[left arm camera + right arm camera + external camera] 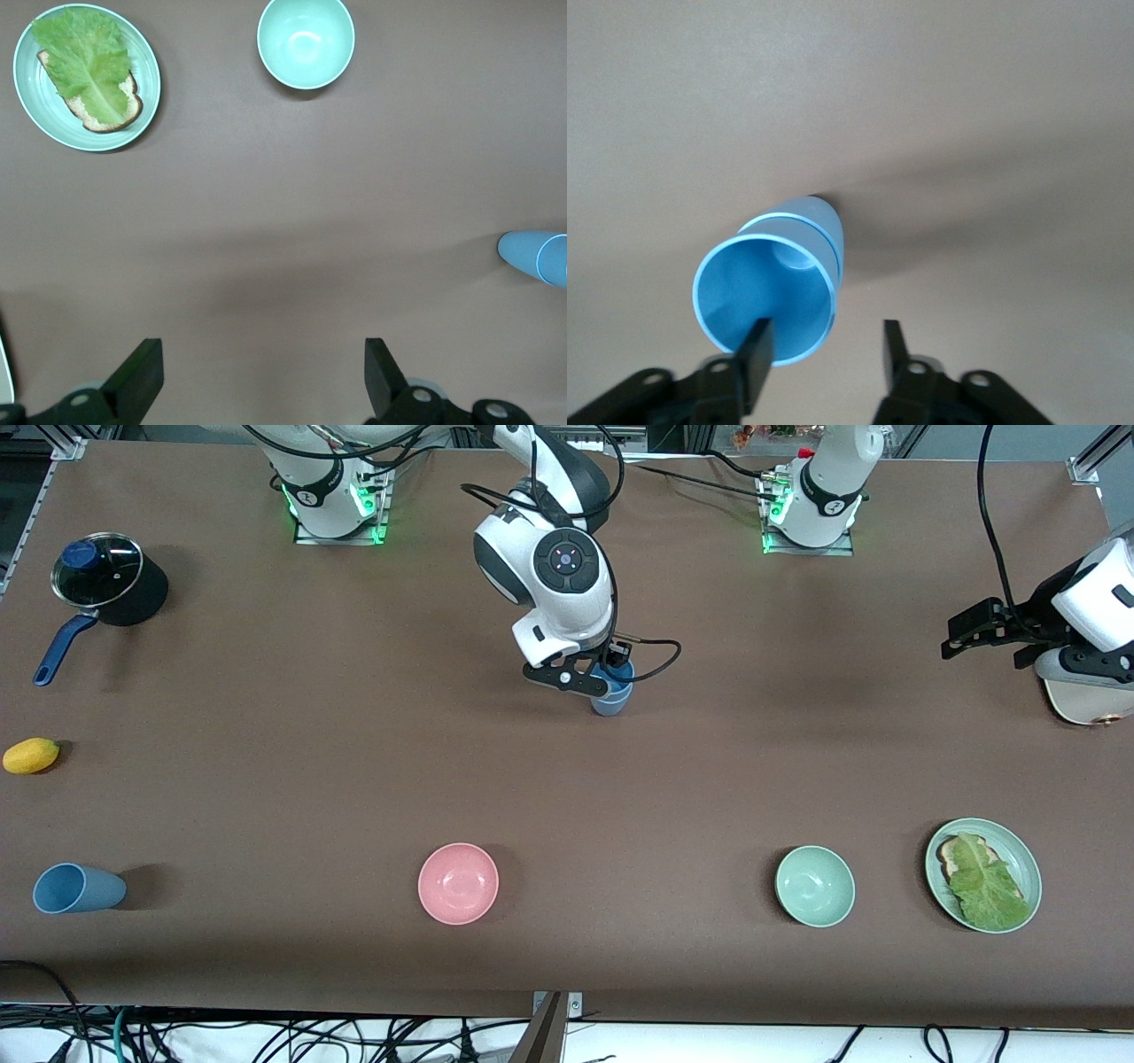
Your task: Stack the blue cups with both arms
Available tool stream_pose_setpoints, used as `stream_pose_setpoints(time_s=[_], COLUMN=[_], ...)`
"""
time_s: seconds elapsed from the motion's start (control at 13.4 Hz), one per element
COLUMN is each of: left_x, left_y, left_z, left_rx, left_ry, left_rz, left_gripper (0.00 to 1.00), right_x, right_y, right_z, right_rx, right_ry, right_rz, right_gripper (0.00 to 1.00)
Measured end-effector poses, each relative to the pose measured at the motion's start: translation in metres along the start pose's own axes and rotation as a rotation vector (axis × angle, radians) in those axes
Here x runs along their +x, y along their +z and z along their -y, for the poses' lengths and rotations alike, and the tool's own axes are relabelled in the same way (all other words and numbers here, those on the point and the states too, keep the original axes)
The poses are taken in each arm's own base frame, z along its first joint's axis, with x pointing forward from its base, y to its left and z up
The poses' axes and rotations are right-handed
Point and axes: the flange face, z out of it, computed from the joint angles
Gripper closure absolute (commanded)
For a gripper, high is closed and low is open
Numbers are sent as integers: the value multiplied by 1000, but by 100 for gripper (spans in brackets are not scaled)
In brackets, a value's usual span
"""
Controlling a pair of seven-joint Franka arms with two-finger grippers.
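Observation:
Two blue cups [613, 700] stand nested upright in the middle of the table; the brighter inner cup [757, 297] sits in the outer cup [826, 220]. My right gripper [611, 676] hovers just over them, open. One of its fingers [757, 350] is above the rim, and the other stands apart outside it, so nothing is gripped. A third blue cup [78, 888] lies on its side near the front edge at the right arm's end. My left gripper [961, 636] waits open over the left arm's end of the table; its wrist view shows the nested cups [540, 257].
A pink bowl [458, 883] and a mint-green bowl [815, 886] sit near the front edge. Beside the green bowl is a plate [1028, 868] with toast and lettuce. A lidded pot [102, 580] and a yellow fruit [31, 755] lie at the right arm's end.

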Motion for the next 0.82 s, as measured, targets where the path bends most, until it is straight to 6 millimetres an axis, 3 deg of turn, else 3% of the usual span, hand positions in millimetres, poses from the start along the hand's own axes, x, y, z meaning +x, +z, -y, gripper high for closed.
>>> stream_pose_setpoints(time_s=[0.3, 0.45, 0.6, 0.82], left_x=[0, 0, 0, 0], left_y=[0, 0, 0, 0], left_z=[0, 0, 0, -1], left_rx=[0, 0, 0, 0], left_ry=[0, 0, 0, 1], left_rz=[0, 0, 0, -1], left_gripper=[0, 0, 0, 0], right_x=[8, 24, 53, 114], right_y=[-6, -23, -55, -109], right_z=[-3, -14, -42, -106], right_rx=[5, -5, -31, -60], right_ry=[3, -33, -83, -105], right_rz=[-10, -20, -18, -40], right_gripper=[0, 0, 0, 0])
